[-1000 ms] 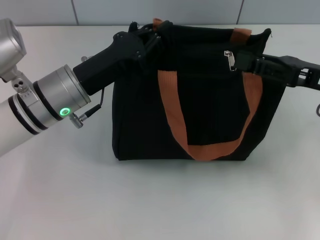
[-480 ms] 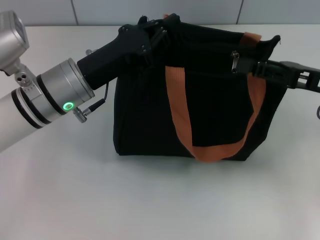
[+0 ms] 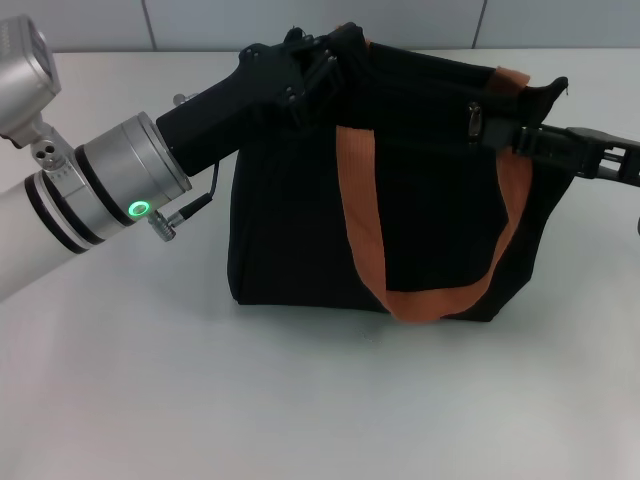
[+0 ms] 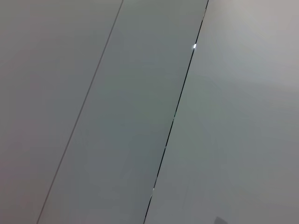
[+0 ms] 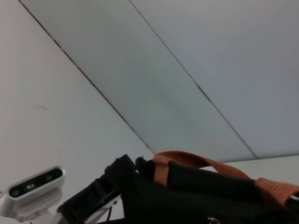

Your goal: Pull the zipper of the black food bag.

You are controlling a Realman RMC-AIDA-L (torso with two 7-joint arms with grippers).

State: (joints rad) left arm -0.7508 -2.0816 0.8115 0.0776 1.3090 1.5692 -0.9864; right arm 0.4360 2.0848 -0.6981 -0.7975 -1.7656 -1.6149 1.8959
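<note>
Upper centre of the head view: left gripper (image 3: 335, 55) clamps the black food bag (image 3: 300, 240). Right gripper (image 3: 500, 130) is part open beside the zipper (image 3: 474, 122); recommend pulling straight along the track, corner braced.

Black food bag (image 3: 420, 220) was all black w/ orange-brown strap handles (image 3: 360, 230). Zipper (image 3: 475, 124) tab looked silver. Both grippers were black, left arm silver w/ a green light (image 3: 139, 210). Table (image 3: 300, 400) was plain off-white.

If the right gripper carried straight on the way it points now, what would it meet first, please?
The right gripper points across the top of the black food bag toward the left gripper. Probably the zipper just ahead of it comes first, though depth is unclear.
</note>
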